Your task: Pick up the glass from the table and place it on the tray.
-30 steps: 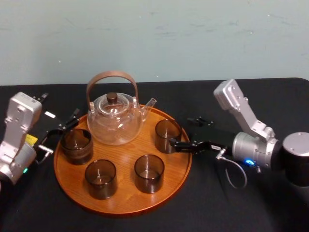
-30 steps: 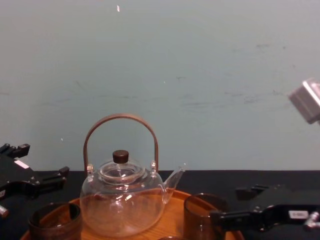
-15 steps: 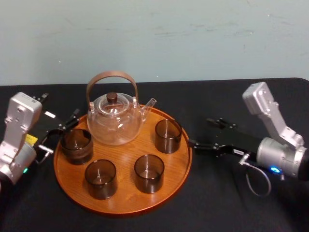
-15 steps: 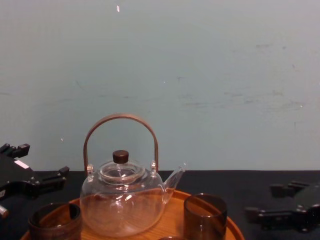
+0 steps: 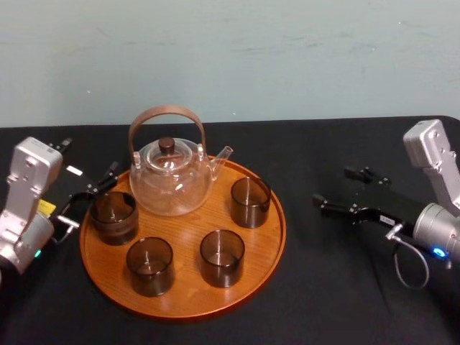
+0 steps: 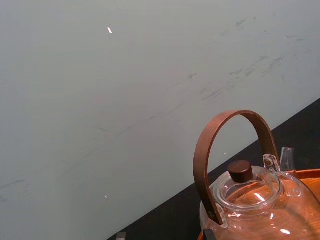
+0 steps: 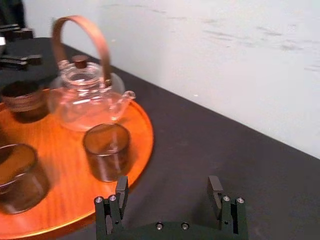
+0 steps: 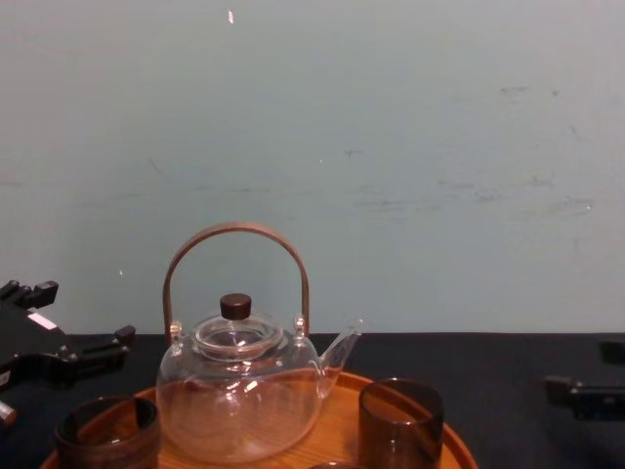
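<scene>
Holding the right claw point(image 5: 332, 188) wide open and empty over the table point(image 5: 323, 287), apart from the glass point(image 5: 250, 202) on the tray point(image 5: 277, 237); parking the left claw point(image 5: 100, 183) beside the tray, wide open too.

Nothing legible anywhere. On the left arm point(image 5: 27, 188), at nine o'clock from the tray point(image 5: 190, 287), a small white label point(image 5: 74, 170) and a yellow sticker point(image 5: 45, 208) are too small to read

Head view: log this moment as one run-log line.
tray: holds teapot, four glasses | right gripper: open, empty, over table right of tray | left gripper: idle by tray's left rim
</scene>
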